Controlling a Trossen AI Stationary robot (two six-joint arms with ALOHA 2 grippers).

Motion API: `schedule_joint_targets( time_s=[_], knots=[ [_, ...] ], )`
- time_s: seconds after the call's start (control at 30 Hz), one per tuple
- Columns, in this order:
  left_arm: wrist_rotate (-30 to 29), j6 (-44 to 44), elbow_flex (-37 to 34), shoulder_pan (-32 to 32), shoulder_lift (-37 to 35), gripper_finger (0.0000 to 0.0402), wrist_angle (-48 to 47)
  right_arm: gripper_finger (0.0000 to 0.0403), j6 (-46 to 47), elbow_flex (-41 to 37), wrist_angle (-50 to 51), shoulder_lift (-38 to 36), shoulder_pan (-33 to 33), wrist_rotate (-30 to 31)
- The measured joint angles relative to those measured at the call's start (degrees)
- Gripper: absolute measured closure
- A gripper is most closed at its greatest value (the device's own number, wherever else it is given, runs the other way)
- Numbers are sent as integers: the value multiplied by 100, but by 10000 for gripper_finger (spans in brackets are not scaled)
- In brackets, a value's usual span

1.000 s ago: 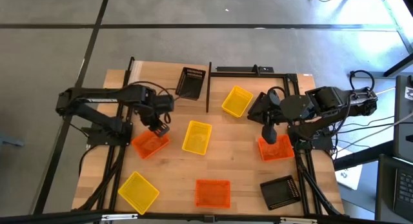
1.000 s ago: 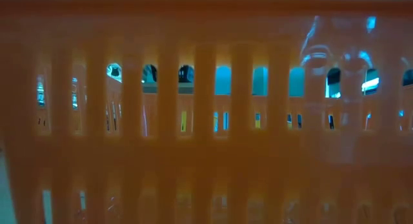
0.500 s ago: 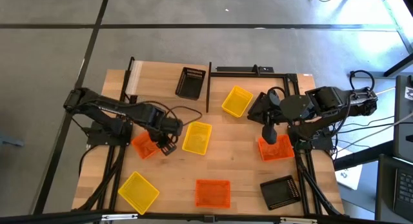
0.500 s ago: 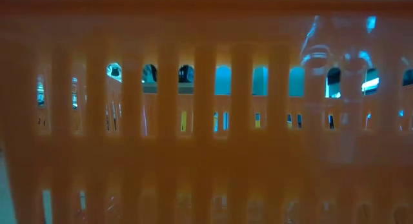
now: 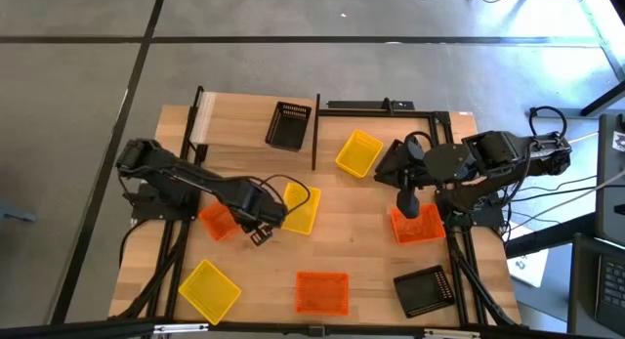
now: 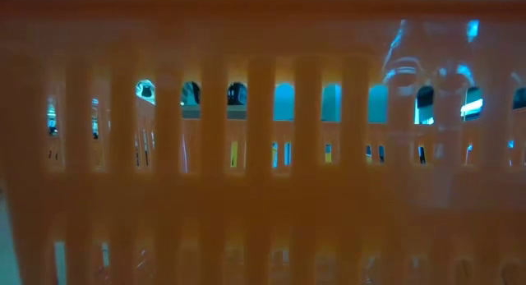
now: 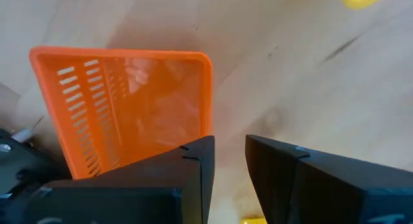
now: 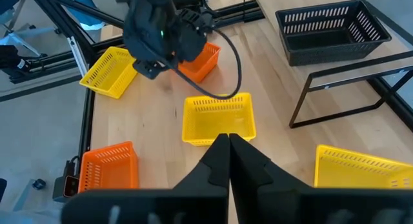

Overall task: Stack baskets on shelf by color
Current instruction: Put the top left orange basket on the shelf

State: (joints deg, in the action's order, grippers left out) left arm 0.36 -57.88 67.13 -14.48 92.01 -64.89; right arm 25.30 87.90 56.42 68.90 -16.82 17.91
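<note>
The left gripper (image 5: 258,232) hovered over bare wood between an orange basket (image 5: 217,221) and a yellow basket (image 5: 301,208), jaws slightly parted and empty. The right gripper (image 5: 404,206) stood high over bare wood between the far yellow basket and a second orange basket (image 5: 420,226) near the table's right edge, jaws fully closed, holding nothing visible. The shelf (image 5: 314,124) ran along the far edge, with a black basket (image 5: 289,125) inside it, long axis pointing front to back. Open tabletop lay between the central yellow basket and the front orange basket (image 5: 321,292).
</note>
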Motion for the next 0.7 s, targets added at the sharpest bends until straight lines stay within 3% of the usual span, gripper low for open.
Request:
schedule_joint_targets(
  time_s=[0.3,0.7],
  knots=[
    [-68,189,-18,3,324,323,3,402,11,0,-3,0,0,-2],
    [-92,159,-564,7,340,323,192,402,11,0,-8,0,0,-2]
  ],
)
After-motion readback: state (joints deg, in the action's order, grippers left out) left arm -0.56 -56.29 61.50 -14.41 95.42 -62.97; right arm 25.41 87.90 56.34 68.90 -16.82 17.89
